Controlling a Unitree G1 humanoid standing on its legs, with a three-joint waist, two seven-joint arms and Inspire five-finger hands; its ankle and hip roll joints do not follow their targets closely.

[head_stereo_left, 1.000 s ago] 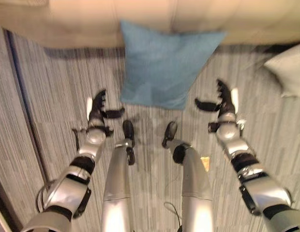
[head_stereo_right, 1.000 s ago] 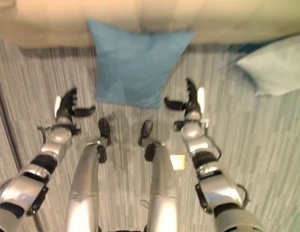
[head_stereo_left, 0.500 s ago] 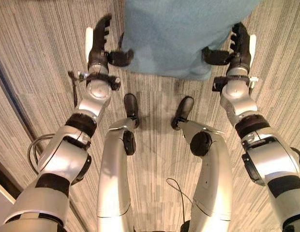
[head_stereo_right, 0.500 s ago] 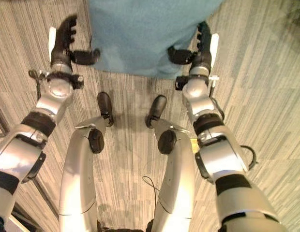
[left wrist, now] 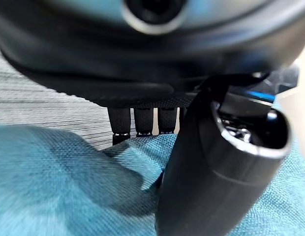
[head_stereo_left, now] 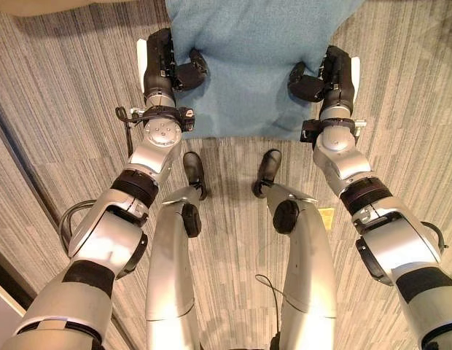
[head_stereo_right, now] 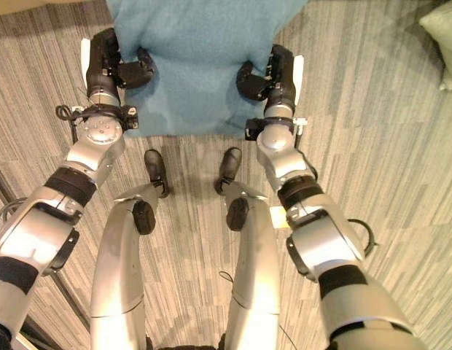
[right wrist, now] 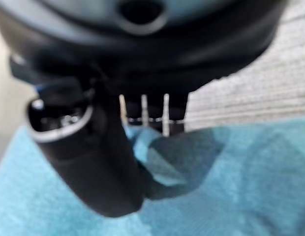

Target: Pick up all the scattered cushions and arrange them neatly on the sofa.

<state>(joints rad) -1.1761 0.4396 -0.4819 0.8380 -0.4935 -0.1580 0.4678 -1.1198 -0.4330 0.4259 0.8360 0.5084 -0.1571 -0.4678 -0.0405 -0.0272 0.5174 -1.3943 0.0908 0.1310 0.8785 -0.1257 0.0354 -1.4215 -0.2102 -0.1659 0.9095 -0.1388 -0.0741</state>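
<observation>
A blue cushion (head_stereo_left: 251, 65) lies on the striped carpet just ahead of my feet, its far part cut off by the view's upper edge. My left hand (head_stereo_left: 160, 65) clasps its left edge, thumb pressed onto the top fabric and fingers along the side. My right hand (head_stereo_left: 335, 73) mirrors that on the right edge. In the left wrist view the thumb (left wrist: 216, 162) digs into the blue cloth (left wrist: 54, 196) while the fingers (left wrist: 142, 120) reach past the edge. The right wrist view shows the thumb (right wrist: 93, 157) denting the cushion (right wrist: 231, 187) the same way.
A pale grey-green cushion (head_stereo_right: 445, 36) lies on the carpet at the far right. The sofa's beige base (head_stereo_left: 58, 6) runs along the upper left. A dark floor strip (head_stereo_left: 22, 182) crosses the carpet on the left.
Both hands have moved inward from beside the cushion and closed on its two side edges. The camera has tipped down and closer over the cushion.
</observation>
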